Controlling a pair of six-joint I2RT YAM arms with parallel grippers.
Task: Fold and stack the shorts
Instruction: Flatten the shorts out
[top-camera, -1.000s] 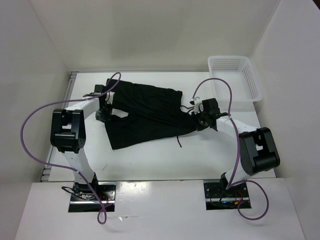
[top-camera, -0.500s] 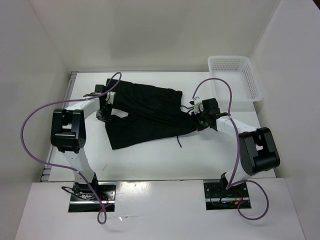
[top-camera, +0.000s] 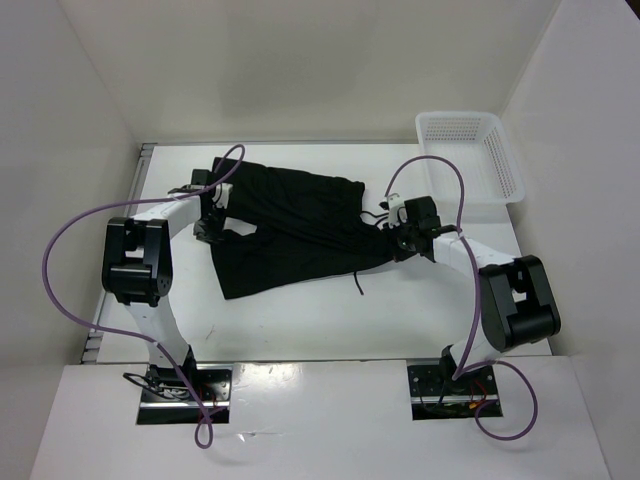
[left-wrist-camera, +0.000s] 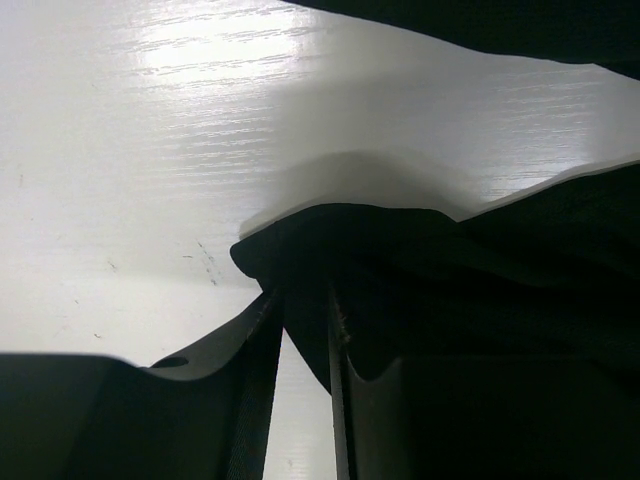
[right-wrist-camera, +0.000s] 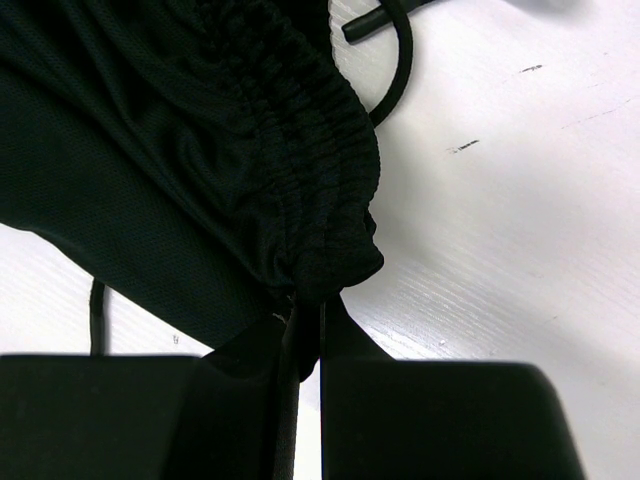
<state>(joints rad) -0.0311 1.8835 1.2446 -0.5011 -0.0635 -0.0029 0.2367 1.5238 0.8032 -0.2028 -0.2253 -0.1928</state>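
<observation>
the shorts (top-camera: 290, 225) lie spread and rumpled on the desk (top-camera: 300, 320) between the two arms, with no fold laid yet. by my reading the folding is only starting and the stacking is all left to do. the right hand (right-wrist-camera: 308, 310) is clenched on the gathered waistband (right-wrist-camera: 320, 200), with fabric bunched at its tips. the left hand (left-wrist-camera: 300, 300) has a leg hem between narrowly parted fingers; i cannot tell whether it truly grips. the white basket (top-camera: 470, 160) stands apart at the far right corner.
</observation>
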